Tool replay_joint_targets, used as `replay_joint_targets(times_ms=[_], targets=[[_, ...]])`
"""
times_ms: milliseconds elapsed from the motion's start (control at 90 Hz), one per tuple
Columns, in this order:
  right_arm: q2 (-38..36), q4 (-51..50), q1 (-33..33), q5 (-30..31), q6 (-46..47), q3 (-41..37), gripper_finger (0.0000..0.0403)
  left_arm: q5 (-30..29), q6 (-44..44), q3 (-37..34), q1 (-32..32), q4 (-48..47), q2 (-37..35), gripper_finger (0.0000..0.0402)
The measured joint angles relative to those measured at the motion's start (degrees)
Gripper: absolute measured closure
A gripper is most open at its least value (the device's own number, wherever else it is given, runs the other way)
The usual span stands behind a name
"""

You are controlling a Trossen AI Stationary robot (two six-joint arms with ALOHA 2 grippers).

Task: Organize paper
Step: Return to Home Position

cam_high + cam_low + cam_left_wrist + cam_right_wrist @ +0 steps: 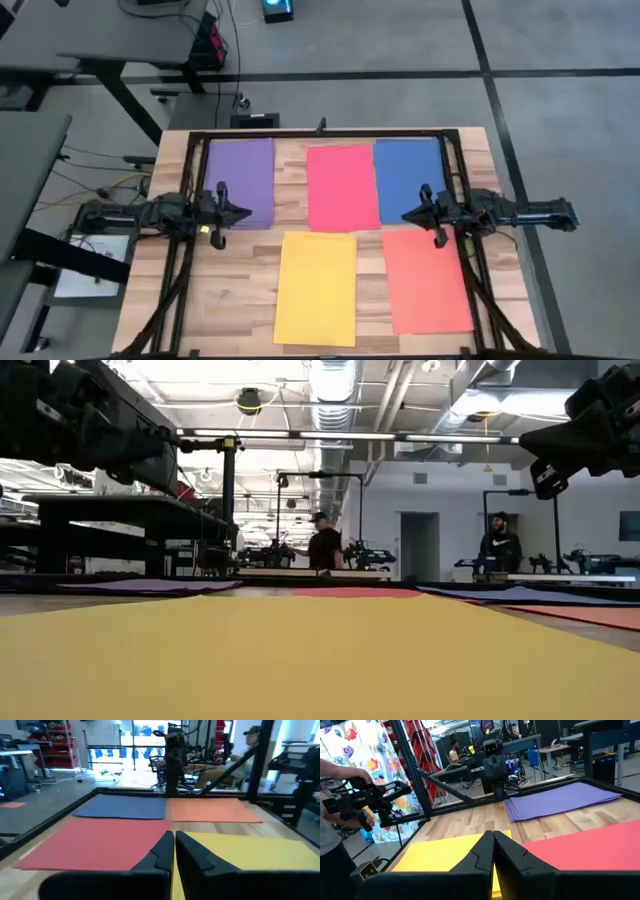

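Paper (pixel 315 288) in five single-colour piles | left claw (pixel 244 212) clenched | right claw (pixel 406 215) clenched

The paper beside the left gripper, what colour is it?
That paper is purple; the high view shows it best.

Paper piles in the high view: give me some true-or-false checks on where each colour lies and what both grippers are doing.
1. The purple paper lies at the top left of the high view. True.
2. The yellow paper lies in the top row beside the purple paper. False: it is in the bottom row, next to the orange paper.
3. The red paper lies between the purple paper and the blue paper. True.
4. The left gripper holds a sheet. False: it is shut and empty.
5. The right gripper is shut on nothing. True.
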Motion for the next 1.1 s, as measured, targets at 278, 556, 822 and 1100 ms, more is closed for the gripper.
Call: replay_joint_targets(times_ms=[278, 556, 822, 1100], targets=[[0.0, 0.0, 0.0, 0.0, 0.0, 0.0, 0.0403, 1.2, 0.4, -0.1, 1.1, -0.3, 0.0, 0.0402], [0.0, 0.0, 0.0, 0.0, 0.0, 0.0, 0.0403, 1.2, 0.5, -0.2, 1.1, -0.3, 0.0, 0.0402], [0.0, 0.0, 0.0, -0.1, 0.1, 0.1, 0.0403, 1.2, 0.5, -0.2, 1.2, -0.3, 0.0, 0.0402], [0.0, 0.0, 0.0, -0.1, 0.1, 0.1, 0.0403, 1.2, 0.5, -0.2, 1.2, -0.3, 0.0, 0.0402]])
